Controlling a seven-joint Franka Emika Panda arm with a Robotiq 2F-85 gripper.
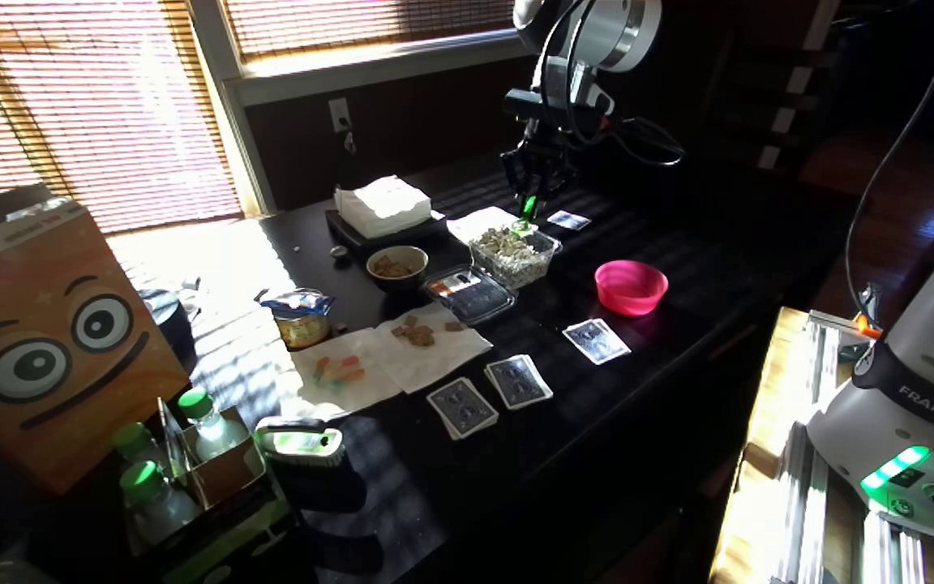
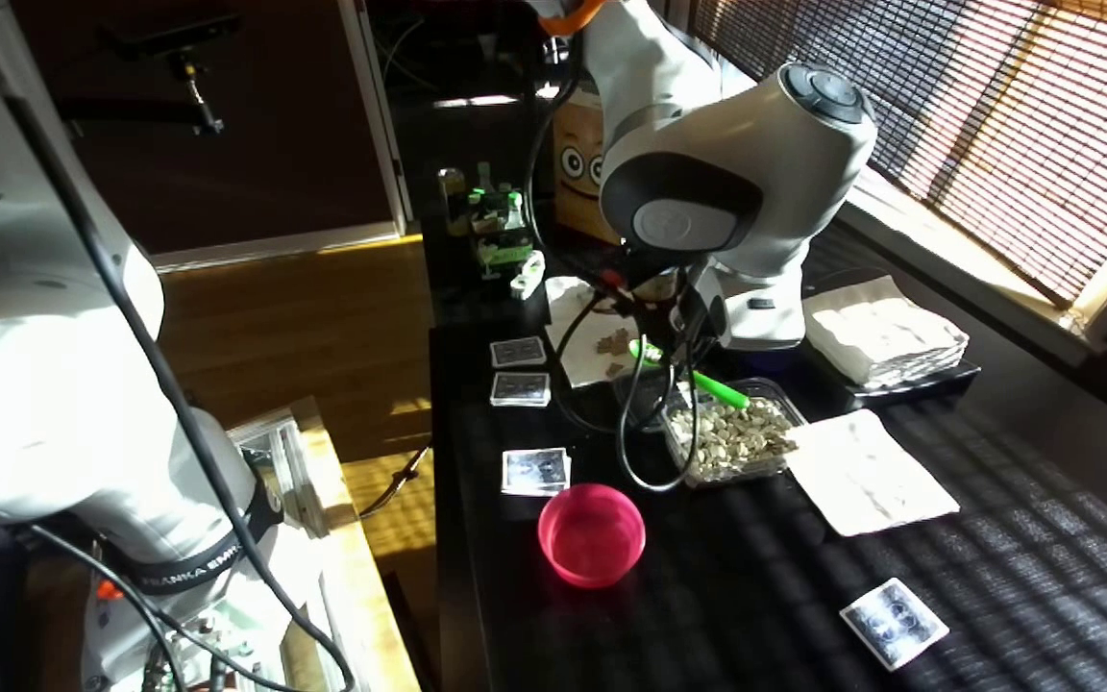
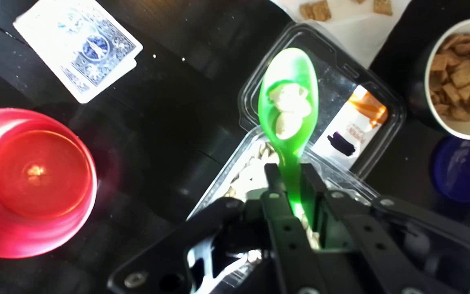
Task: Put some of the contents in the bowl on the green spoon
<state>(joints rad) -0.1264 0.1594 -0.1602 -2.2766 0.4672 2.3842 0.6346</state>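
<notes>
Hand [image 3: 293, 179]: jaws clamped nearly together on handle of green spoon [image 3: 290, 148]; scoop end projects beyond hand, carrying few pale pieces [image 3: 290, 108]. Clear plastic container [image 1: 525, 271], holding similar pieces [image 2: 741, 442]: below hand. Pink bowl [image 2: 592, 540]: on desk [image 2: 726, 601], to side, apart from hand.

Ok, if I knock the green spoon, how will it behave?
The green spoon looks like plastic, so it's probably stiff. Pinched by its slim handle, it could pivot in the fingers. Pale oval pieces resting in its scoop might spill.
</notes>
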